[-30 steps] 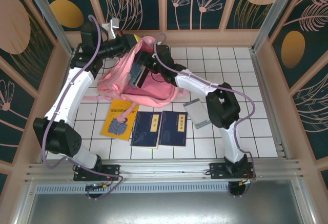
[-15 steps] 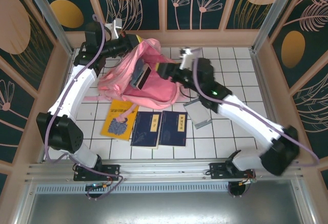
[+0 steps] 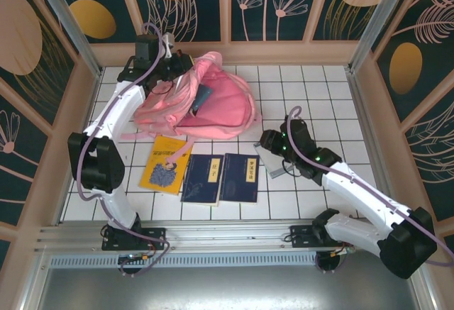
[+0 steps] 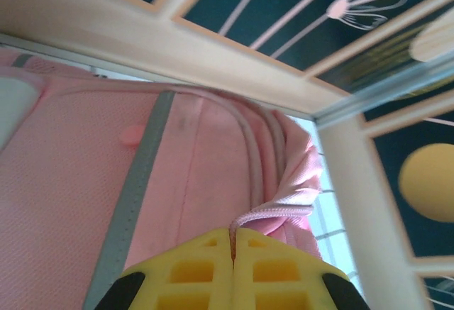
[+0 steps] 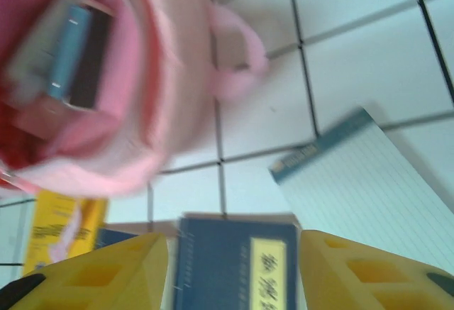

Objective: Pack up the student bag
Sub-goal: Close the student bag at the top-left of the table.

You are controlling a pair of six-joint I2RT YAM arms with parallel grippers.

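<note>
White-tiled bench [image 3: 333, 97], overhead: large pink fabric student bag [image 3: 220, 108] lies far-left under the outstretched left arm [image 3: 117, 122]; right arm [image 3: 355, 186] crouches low mid-bench.

Left wrist: left end effector [image 4: 233, 239] pinches the bag's thin pink loop [image 4: 273, 214]; a slip could collapse its mouth.

Right wrist: right end effector [image 5: 233, 242] spread, empty, above a dark blue softcover book [image 5: 237, 274].

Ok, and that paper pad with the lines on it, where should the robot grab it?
Probably by the end with the blue strip, the right gripper coming down from above. The lined pad lies flat on the tiles, so only an edge can be pinched, and that end faces bare tile toward the pink bag, apart from the blue books.
</note>
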